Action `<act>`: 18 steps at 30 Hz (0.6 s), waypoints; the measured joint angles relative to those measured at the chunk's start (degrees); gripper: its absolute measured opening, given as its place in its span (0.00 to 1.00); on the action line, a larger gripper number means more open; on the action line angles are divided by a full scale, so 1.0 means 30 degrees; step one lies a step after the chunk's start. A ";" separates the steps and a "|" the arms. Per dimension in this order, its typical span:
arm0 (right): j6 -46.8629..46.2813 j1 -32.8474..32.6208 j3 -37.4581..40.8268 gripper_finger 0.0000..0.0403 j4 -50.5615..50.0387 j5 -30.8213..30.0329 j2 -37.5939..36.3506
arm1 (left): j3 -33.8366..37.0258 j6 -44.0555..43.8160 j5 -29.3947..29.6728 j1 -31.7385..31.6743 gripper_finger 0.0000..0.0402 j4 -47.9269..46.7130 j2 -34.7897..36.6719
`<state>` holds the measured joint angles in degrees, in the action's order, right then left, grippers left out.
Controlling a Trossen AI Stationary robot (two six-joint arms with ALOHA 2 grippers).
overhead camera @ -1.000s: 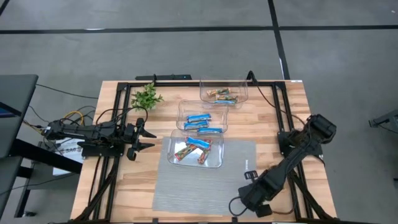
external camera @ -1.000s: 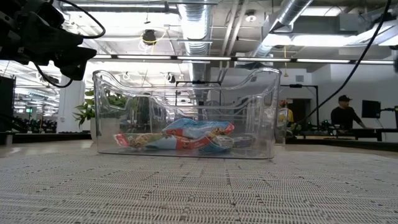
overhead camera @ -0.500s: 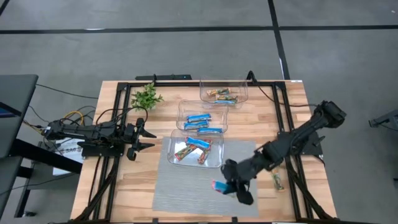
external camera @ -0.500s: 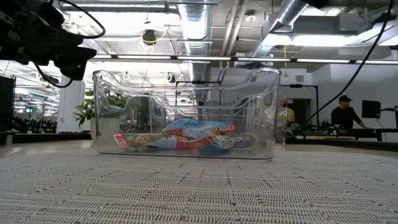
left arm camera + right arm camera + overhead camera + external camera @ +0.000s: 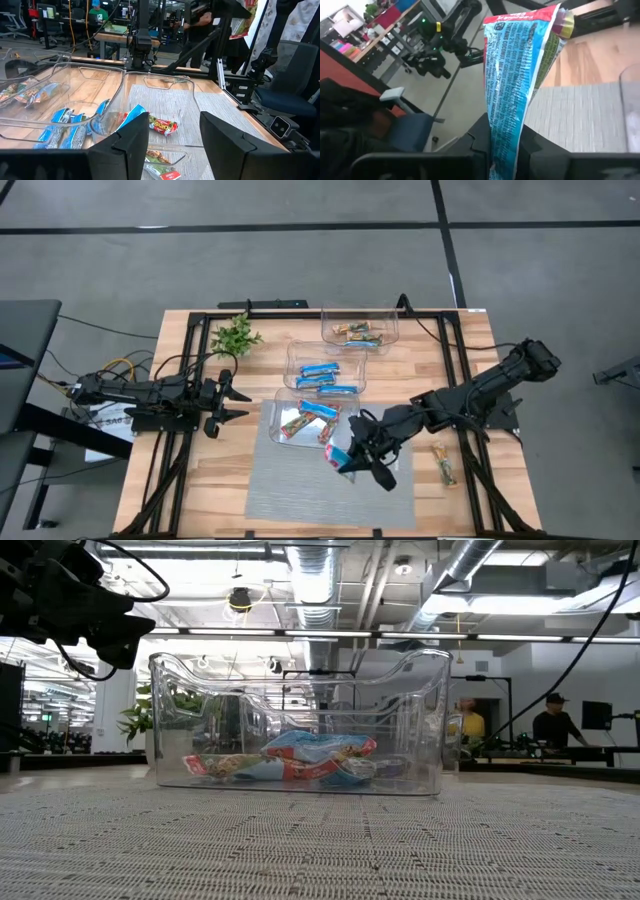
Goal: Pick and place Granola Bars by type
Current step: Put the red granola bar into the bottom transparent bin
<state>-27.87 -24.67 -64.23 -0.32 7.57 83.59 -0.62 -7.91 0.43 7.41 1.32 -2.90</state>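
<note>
Three clear bins [image 5: 352, 432] already hold sorted granola bars. Left hand [image 5: 228, 402] waits with fingers apart at the counter's left edge. Right hand [image 5: 358, 460] is clamped on a red-and-blue bar [image 5: 340, 454] beside the nearest bin. One brown bar [image 5: 443, 463] remains unsorted, far right.

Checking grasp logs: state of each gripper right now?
Left gripper: open, holding nothing, waiting at the table's left side.
Right gripper: shut on a blue granola bar, beside the nearest bin.

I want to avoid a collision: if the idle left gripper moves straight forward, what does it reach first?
Probably the clear plastic bin holding red multicolour bars; the left gripper points across the table at its near wall, though depth is uncertain.
</note>
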 joint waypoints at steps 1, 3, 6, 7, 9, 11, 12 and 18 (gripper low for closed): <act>0.0200 0.0166 0.0000 0.08 0.0029 -0.0007 0.0000 | 0.0000 -0.0012 0.0000 -0.0002 0.42 0.0000 0.0007; 0.0903 0.0580 0.0000 0.08 0.0022 -0.0011 0.0007 | -0.0002 0.0009 0.0000 0.0001 0.42 0.0000 0.0007; 0.1995 0.1509 0.0000 0.07 0.0022 -0.0034 0.0007 | -0.0002 0.0054 0.0000 0.0002 0.42 0.0000 0.0005; 0.2295 0.1862 0.0000 0.07 0.0018 -0.0089 0.0007 | -0.0002 -0.0001 0.0000 -0.0002 0.42 0.0003 0.0003; 0.2868 0.2674 0.0000 0.07 0.0000 -0.0231 0.0007 | -0.0002 0.0004 0.0000 0.0005 0.42 0.0000 0.0005; 0.3408 0.3503 0.0000 0.07 -0.0007 -0.0654 0.0007 | 0.0005 0.0068 0.0000 0.0004 0.42 0.0000 0.0000; 0.3674 0.3946 0.0000 0.07 -0.0007 -0.0787 0.0007 | -0.0002 0.0061 0.0000 0.0001 0.42 0.0004 0.0004; 0.3938 0.6349 0.0000 0.07 -0.0008 -0.1115 0.0016 | -0.0002 0.0060 0.0000 0.0001 0.42 0.0007 0.0003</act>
<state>-16.05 -5.62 -64.23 -0.34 4.23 83.64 -0.62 -7.73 0.43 7.41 1.34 -2.89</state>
